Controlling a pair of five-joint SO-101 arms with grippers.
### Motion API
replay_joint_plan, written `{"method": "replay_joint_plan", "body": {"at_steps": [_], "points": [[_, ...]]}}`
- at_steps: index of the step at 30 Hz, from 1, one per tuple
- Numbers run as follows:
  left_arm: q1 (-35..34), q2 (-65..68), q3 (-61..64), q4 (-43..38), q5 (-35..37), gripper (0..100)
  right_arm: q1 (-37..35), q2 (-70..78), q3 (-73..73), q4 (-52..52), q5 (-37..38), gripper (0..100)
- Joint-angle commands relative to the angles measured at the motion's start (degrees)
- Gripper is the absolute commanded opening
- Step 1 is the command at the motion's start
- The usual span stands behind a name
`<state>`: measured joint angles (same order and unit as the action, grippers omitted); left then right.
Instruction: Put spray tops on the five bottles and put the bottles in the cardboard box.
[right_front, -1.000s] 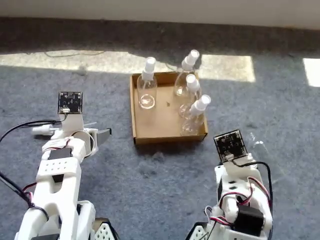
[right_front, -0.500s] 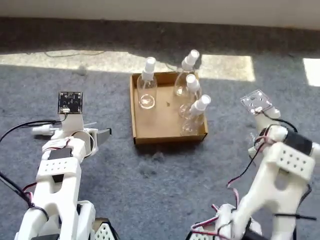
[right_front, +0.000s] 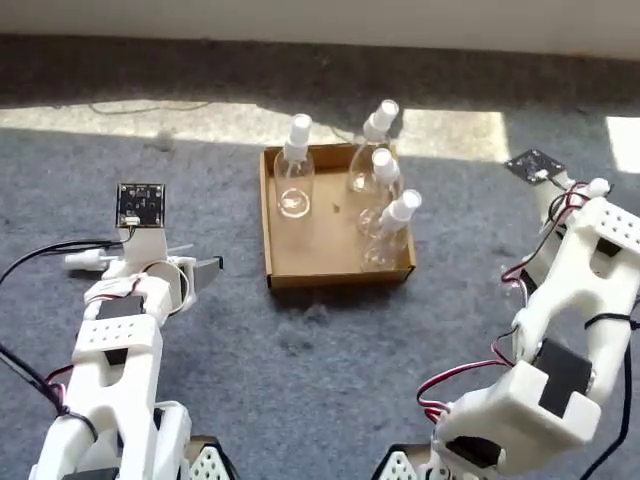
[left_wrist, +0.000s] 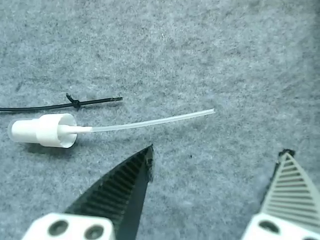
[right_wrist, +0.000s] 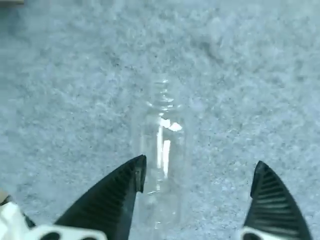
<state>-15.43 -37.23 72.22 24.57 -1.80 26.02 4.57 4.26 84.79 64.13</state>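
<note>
The left gripper (left_wrist: 218, 150) is spread wide and empty just above the carpeted worktop (right_front: 330, 360). The gap between its fingers frames bare carpet. The one loose spray top (left_wrist: 42, 131) lies a little ahead of it and off to one side, outside that gap. Its thin dip tube (left_wrist: 150, 120) trails across in front of the nearer fingertip, so the gripper would have to shift sideways to take the cap. A thin black cable (left_wrist: 60, 105) lies just beyond the spray top. The right gripper (right_wrist: 201, 161) is also released and holds nothing. It is poised over the last uncapped bottle (right_wrist: 162, 150), which appears to lie on its side with its threaded neck pointing away from the gripper. The bottle's body sits between the fingers, closer to one than the other, a placement that suits closing on the body while leaving the neck free for the top. Farther off, between the two arms and beyond both, stands the cardboard box (right_front: 270, 220). It already holds four bottles (right_front: 380, 185), upright or leaning, each wearing a white spray top, so by the look of it only this last pair remains to be joined and boxed.
</note>
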Motion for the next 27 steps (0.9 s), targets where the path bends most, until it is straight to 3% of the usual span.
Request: {"method": "replay_joint_plan", "body": {"at_steps": [1,9,15,23,27], "points": [[1.10,-1.19,-0.13,-0.88,0.18,34,-2.95,-0.66,-3.12,8.13,0.88,31.2],[1.10,-1.19,-0.13,-0.88,0.18,34,-2.24,0.48,0.66,4.18,1.58,32.0],[1.10,-1.19,-0.13,-0.88,0.18,34,-2.24,0.48,5.76,-0.75,3.25,44.1],[1.10,-1.19,-0.13,-0.88,0.18,34,-2.68,0.84,6.29,-1.54,5.27,44.3],[1.10,-1.19,-0.13,-0.79,0.18,34,-2.77,0.92,11.30,-6.81,5.27,44.3]]}}
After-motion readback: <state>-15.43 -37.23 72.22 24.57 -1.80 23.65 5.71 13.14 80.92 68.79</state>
